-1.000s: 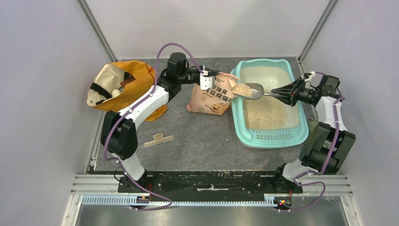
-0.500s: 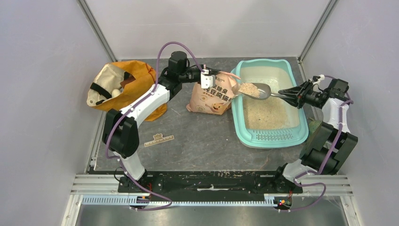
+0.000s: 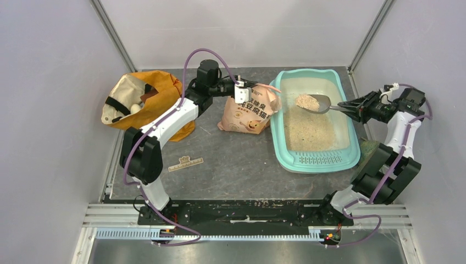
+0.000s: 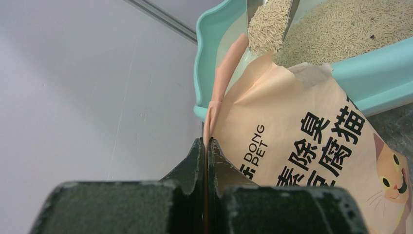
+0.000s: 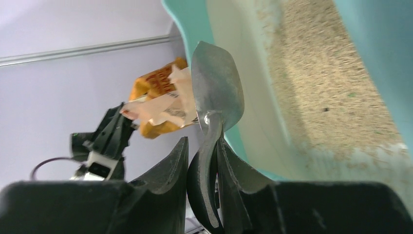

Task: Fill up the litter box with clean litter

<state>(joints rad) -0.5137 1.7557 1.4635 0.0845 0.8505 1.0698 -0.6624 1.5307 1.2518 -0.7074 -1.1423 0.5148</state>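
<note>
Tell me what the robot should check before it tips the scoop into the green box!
1. Right claw pinches the scoop by its handle: ok.
2. Scoop carries a heap of clean litter: ok.
3. Scoop bowl is over the inside of the litter box, not its rim: ok.
4. Left claw is shut on the pouch top edge, with the pouch upright: ok.
5. Box has room for more, with bare bottom showing at the far end: ok.
6. How high the scoop is above the litter: cannot tell.
</note>
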